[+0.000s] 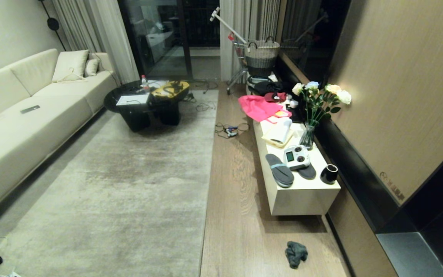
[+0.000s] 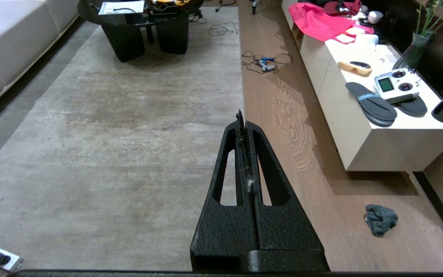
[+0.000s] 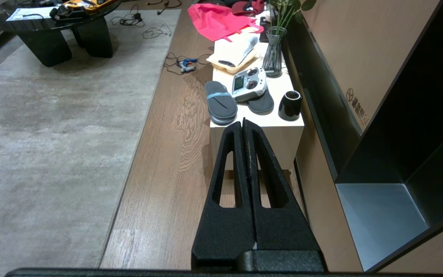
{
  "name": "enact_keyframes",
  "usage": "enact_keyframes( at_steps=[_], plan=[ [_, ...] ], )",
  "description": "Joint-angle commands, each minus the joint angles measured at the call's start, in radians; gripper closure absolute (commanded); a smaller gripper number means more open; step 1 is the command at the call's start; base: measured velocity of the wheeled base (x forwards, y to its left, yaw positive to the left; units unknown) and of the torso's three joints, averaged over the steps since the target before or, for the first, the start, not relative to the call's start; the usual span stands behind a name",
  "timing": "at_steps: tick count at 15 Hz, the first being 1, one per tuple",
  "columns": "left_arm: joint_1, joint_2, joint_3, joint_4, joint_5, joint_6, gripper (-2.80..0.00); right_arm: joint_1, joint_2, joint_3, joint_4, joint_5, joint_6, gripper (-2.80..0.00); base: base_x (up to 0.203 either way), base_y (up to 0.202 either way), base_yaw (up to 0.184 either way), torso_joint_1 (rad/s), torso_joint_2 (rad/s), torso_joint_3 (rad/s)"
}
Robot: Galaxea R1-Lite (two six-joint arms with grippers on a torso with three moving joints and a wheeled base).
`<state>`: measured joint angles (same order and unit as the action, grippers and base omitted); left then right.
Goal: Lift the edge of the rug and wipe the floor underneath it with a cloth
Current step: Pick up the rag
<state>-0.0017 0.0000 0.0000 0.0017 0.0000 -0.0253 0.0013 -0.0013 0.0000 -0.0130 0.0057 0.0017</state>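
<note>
The pale grey rug [image 1: 121, 184] lies flat, and its straight rug edge [image 1: 208, 184] runs along the brown plank floor [image 1: 237, 215]. The dark grey-teal cloth [image 1: 295, 254] lies crumpled on the floor near the white cabinet's near end, apart from the rug. Neither arm shows in the head view. My left gripper [image 2: 243, 117] hangs shut and empty high above the rug edge [image 2: 241, 69], with the cloth [image 2: 381, 220] off to one side. My right gripper [image 3: 243, 122] is shut and empty above the floor [image 3: 167, 161], beside the cabinet.
A low white cabinet [image 1: 302, 196] along the right wall carries slippers, a remote controller, a black cup, a vase and pink fabric. Cables [image 1: 229, 130] lie on the floor farther ahead. A black coffee table [image 1: 144, 107] stands on the rug's far end, with a sofa [image 1: 21, 127] at the left.
</note>
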Motion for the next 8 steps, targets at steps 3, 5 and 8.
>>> enact_keyframes(
  at_steps=[3,5,8],
  plan=[
    [0.0,0.0,0.0,0.0,0.0,-0.001,0.0,0.0,0.001,0.0,-0.001,0.0,0.0,0.0,0.0,0.0,0.0,0.0,0.0,0.0],
    [0.0,0.0,0.0,0.0,-0.002,-0.001,0.0,0.0,0.001,0.0,-0.001,0.0,0.0,0.0,0.0,0.0,0.0,0.0,0.0,0.0],
    [0.001,0.0,0.0,0.0,0.0,-0.001,0.0,0.0,0.001,0.0,-0.001,0.0,0.0,0.0,0.0,0.0,0.0,0.0,0.0,0.0]
  ],
)
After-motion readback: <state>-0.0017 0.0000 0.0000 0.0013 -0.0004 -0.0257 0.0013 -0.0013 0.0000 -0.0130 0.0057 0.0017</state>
